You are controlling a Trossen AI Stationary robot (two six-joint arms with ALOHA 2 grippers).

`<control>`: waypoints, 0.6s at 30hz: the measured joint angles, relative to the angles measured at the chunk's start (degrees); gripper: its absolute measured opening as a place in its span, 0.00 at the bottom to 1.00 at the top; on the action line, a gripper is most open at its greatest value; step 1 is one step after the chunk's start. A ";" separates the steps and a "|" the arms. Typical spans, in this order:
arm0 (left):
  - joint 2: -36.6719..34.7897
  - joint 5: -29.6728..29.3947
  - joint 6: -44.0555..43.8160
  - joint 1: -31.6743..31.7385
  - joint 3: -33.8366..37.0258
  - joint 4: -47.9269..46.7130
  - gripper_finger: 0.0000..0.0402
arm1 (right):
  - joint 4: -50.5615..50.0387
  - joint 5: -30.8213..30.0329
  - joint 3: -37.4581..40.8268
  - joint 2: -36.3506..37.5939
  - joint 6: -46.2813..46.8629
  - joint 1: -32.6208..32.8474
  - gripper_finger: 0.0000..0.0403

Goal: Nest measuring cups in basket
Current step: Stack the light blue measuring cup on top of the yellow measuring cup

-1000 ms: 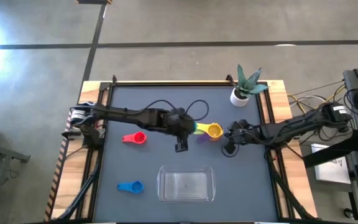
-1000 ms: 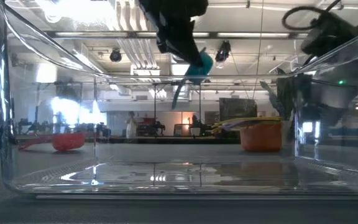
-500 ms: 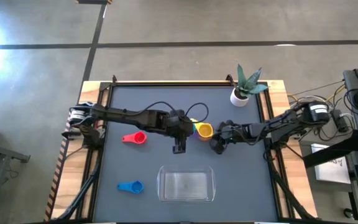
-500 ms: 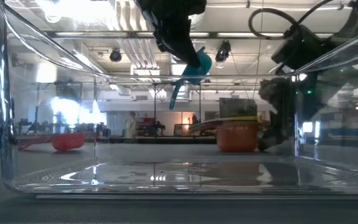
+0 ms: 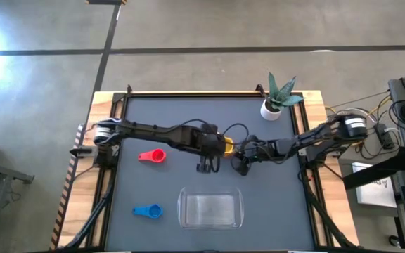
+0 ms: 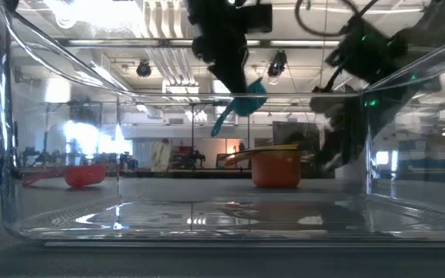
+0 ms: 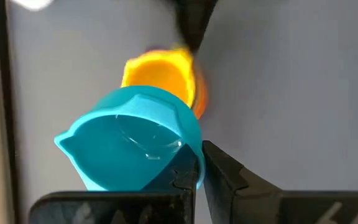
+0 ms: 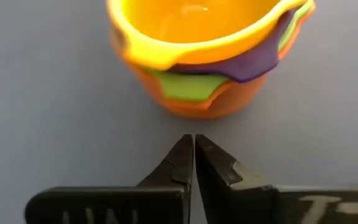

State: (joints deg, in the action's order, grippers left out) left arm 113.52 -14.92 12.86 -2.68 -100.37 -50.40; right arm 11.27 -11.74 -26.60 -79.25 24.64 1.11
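Note:
A stack of nested measuring cups (image 8: 197,56), orange, green, purple and yellow, stands on the grey table (image 5: 228,146). My right gripper (image 8: 193,140) is shut, its tips low on the table's right side of the orange cup. My left gripper (image 7: 202,167) hangs above the table just left of the stack, shut on a light blue cup (image 7: 132,146). A red cup (image 5: 153,156) lies at the left and a blue cup (image 5: 148,210) near the front left. The clear basket (image 5: 210,209) sits at the front middle, nothing in it. My left gripper pinches the light blue cup's wall at the rim (image 7: 194,158), on the side away from its handle. It comes slanting down from above. The cup is lifted clear and tipped, its handle (image 6: 221,123) pointing downward. My right gripper's shut tips stand by the orange cup's foot (image 8: 191,114); I cannot tell whether they touch.
A white pot with a green plant (image 5: 273,105) stands at the far right corner. Cables loop over both arms. The basket's clear wall (image 6: 6,154) fills the low view's foreground.
My right gripper has gone toward the table's left, staying shut, and the nested stack has slid left ahead of it until it stands beside my left gripper. My left gripper has rolled and sunk a little with the light blue cup, which is less tipped now.

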 joint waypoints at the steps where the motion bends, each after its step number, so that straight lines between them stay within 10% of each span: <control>1: 1.32 -1.08 0.67 0.00 -1.52 -2.01 0.00 | -2.66 -0.98 0.08 2.24 0.01 0.49 0.02; 18: 21.44 -0.96 11.89 0.63 -26.33 -15.72 0.01 | -10.70 -9.74 10.59 33.58 2.36 3.41 0.02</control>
State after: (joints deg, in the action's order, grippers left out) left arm 134.96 -15.88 24.76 -2.05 -126.70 -66.13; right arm 0.57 -21.47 -16.01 -45.67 27.00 4.51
